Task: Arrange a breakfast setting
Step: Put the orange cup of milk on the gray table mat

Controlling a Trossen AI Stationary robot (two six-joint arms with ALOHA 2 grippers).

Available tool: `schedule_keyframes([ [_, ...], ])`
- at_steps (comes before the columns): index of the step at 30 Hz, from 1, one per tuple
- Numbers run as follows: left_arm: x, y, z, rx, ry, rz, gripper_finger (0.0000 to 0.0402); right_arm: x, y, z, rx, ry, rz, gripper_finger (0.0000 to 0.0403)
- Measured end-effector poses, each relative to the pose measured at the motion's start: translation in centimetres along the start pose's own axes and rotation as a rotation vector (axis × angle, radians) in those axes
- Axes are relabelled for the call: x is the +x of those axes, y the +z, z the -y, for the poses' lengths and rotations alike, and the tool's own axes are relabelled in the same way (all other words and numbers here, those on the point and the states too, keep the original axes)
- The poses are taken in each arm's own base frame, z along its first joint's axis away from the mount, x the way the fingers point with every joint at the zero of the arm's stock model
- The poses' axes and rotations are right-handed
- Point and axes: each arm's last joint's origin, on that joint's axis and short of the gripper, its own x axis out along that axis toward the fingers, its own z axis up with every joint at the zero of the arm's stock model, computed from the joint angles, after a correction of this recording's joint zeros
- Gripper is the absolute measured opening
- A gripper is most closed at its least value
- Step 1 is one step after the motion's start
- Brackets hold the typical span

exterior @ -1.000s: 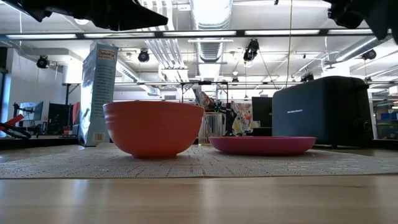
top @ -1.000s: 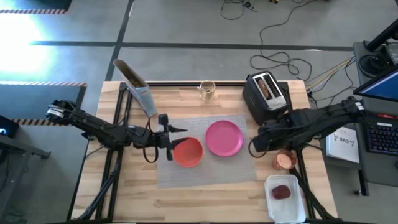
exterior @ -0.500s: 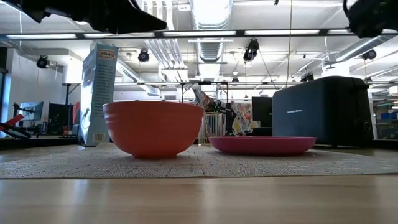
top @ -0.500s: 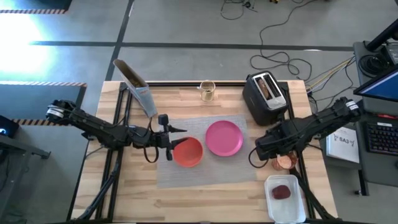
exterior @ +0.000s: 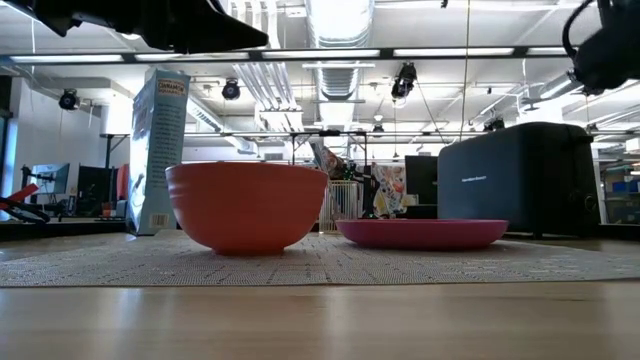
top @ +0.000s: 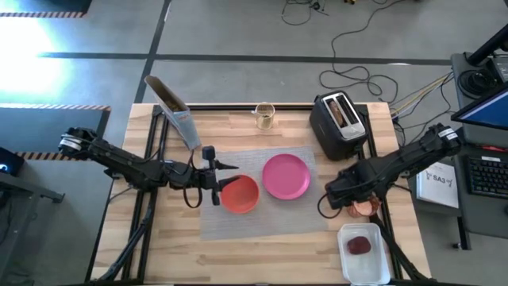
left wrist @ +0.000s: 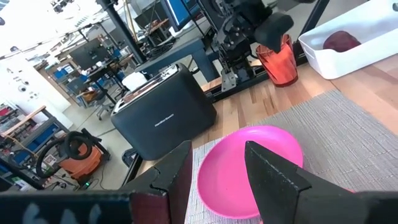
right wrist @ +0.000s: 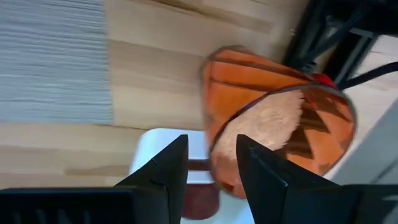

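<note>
The grey woven placemat (top: 262, 195) lies mid-table. On it stand the red-orange bowl (top: 240, 193) and, to its right, the pink plate (top: 286, 175). My left gripper (top: 216, 181) hangs open above the bowl's left side, touching nothing. The orange cup (top: 365, 207) stands upright on the wood right of the mat. My right gripper (top: 343, 199) is open just beside and above it; the right wrist view shows the cup (right wrist: 280, 118) close ahead of the open gripper (right wrist: 211, 165). A toast slice (top: 340, 110) sticks out of the toaster. The dark-red item (top: 359, 245) lies in a white tray. I see no spoon.
A black toaster (top: 341, 123) stands at the far right, a cereal box (top: 176, 115) at the far left and a small glass jar (top: 264, 116) at the far edge. The white tray (top: 365, 266) sits at the near right corner, close to the cup.
My right gripper has moved a little toward the table's near edge and its right edge, closing in on the orange cup. The cup, bowl and plate have stayed in place.
</note>
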Motion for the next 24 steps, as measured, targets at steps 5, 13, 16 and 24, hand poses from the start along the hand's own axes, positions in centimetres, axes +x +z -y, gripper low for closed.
schedule_keyframes([
  [5,0.0,0.0,0.0,0.000,0.000,0.001,0.0132,0.5,0.2,0.0,-0.004,0.003,-0.002,0.0119],
  [13,0.0,0.0,0.0,0.004,0.001,0.001,0.0132,1.8,0.6,-0.2,-0.052,0.018,0.006,0.0094],
  [16,0.0,0.0,0.0,0.004,-0.001,0.002,0.0132,2.7,0.8,-0.1,-0.065,0.011,0.006,0.0078],
  [24,0.0,0.1,0.0,0.011,-0.001,0.009,0.0132,3.2,1.0,-0.2,-0.117,0.027,0.002,0.0023],
])
